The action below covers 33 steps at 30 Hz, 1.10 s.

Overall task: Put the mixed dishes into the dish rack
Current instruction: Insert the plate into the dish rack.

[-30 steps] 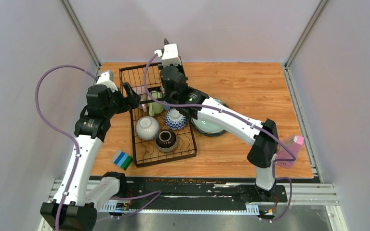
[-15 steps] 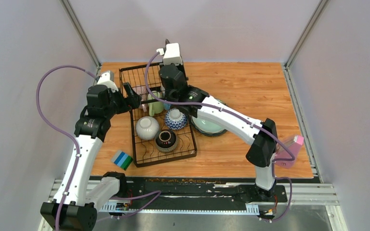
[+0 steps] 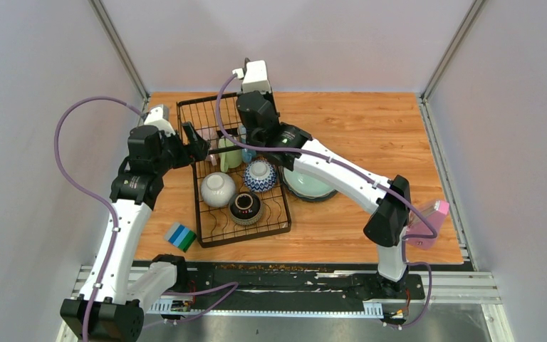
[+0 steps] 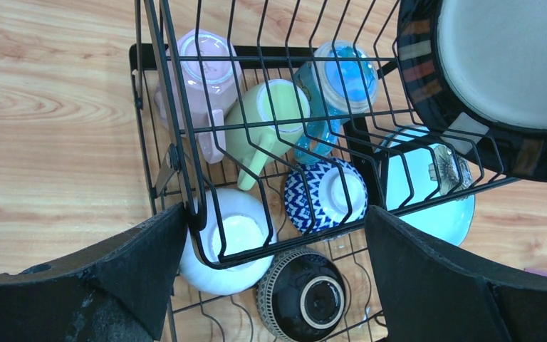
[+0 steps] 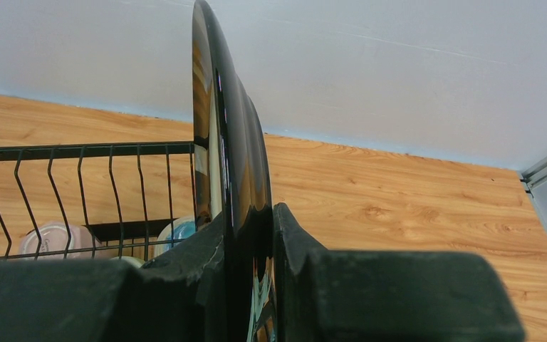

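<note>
Markings check | no text, label, brand or number is showing legibly on rack or plate | all views

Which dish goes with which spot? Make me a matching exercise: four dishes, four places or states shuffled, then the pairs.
1. black-rimmed plate
2. teal plate
3. green mug
4. dark bowl

A. flat on the table, right of the dish rack
B. in the rack's lower tray, nearest the arm bases
C. on edge, clamped in the right gripper
D. in the rack's lower tray, between the pink mug and the blue mug

Pairs: 1-C, 2-A, 3-D, 4-B
</note>
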{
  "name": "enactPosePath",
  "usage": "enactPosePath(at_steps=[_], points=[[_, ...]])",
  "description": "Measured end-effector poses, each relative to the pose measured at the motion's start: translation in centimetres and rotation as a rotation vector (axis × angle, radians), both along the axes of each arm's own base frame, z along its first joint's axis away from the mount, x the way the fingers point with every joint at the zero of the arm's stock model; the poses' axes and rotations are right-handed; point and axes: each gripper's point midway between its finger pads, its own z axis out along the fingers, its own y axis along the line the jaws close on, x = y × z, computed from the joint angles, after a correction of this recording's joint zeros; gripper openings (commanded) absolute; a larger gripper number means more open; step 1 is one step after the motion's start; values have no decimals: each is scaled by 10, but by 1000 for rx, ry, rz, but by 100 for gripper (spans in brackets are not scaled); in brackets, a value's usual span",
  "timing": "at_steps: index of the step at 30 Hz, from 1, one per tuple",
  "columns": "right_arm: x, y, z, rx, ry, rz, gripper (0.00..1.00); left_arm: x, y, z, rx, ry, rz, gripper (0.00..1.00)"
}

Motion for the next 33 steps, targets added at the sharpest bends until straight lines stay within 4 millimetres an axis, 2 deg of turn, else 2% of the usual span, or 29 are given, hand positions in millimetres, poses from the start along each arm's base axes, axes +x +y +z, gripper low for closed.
enactPosePath(at_steps=[11, 15, 27, 33], points=[[1, 3, 0, -22, 19, 13, 5, 0, -1, 0, -5, 0, -8, 100], [1, 3, 0, -22, 20, 13, 10, 0, -2, 0, -7, 1, -10, 100], [4, -2, -2, 6, 36, 7, 11, 0, -2, -1, -8, 2, -14, 100], [5, -3, -2, 26, 51, 26, 18, 1, -3, -2, -11, 7, -21, 100]])
